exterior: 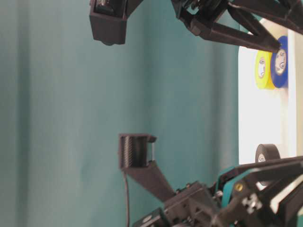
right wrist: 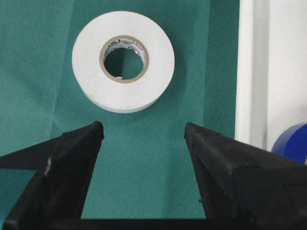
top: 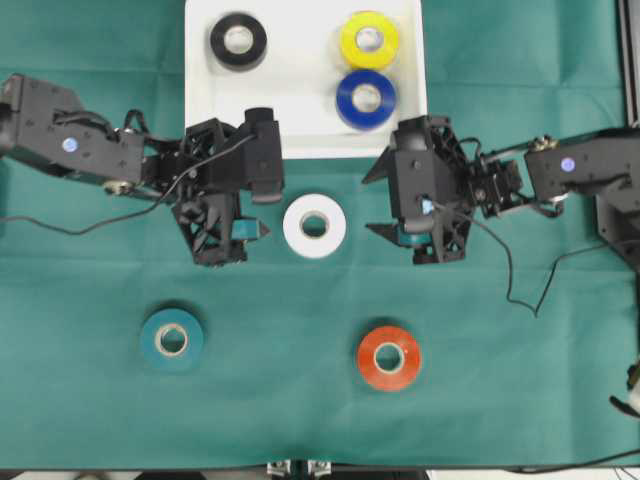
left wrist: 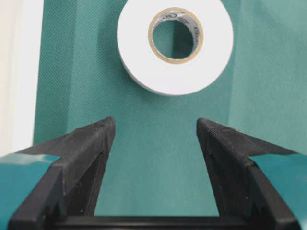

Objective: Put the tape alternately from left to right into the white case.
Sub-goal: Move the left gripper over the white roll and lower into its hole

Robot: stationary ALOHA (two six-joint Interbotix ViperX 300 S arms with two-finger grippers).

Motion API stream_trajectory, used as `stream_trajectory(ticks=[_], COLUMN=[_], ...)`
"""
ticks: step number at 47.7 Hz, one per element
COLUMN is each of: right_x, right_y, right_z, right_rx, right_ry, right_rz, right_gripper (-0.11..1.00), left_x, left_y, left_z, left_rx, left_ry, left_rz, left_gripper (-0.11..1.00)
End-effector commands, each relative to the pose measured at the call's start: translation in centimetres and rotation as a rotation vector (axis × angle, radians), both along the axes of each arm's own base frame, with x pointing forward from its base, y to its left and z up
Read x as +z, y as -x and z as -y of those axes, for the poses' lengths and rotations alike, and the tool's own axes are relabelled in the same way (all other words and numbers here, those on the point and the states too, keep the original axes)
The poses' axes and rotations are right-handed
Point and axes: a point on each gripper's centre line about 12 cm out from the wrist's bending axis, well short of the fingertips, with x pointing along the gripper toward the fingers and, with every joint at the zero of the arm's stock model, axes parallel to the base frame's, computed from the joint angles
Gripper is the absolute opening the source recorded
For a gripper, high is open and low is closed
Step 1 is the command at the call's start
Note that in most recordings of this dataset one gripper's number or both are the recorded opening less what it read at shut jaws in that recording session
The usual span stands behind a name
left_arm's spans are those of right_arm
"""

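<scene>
No text, brand or number can be read with certainty. The white tape roll (left wrist: 175, 45) carries small grey print on the inner side of its pale core, seen in both wrist views, but the letters are too small and curved to read. The black roll (exterior: 266, 155) shows a tiny mark on its core in the table-level view, also not readable.
</scene>
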Motion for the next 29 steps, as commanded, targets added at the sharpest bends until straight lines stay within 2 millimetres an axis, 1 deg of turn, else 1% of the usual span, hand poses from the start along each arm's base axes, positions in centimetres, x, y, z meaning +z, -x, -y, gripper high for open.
stream_trajectory(ticks=[1,4,9,21,29], right_x=[1.1,1.0,1.0,0.7,0.6], right_y=[-0.2,-0.2,-0.2,0.1,0.2], right_z=[-0.1,-0.2,-0.1,-0.1,-0.1], right_rx=[0.004,0.005,0.005,0.006,0.006], right_ry=[-0.004,-0.004,-0.003,-0.003,-0.002], right_rz=[0.038,0.036,0.036,0.027,0.022], right_gripper=[0.76,0.76,0.76,0.76,0.76], left_x=[0.6,0.1,-0.3,0.1,0.0], left_y=[-1.0,-1.5,-2.4,-4.4,-5.1], left_z=[-0.1,-0.1,-0.2,-0.7,-1.2], left_rx=[0.021,0.029,0.032,0.045,0.088], left_ry=[0.015,0.019,0.02,0.021,0.045], left_rz=[0.028,0.021,0.022,0.05,0.051], left_gripper=[0.97,0.97,0.97,0.97,0.97])
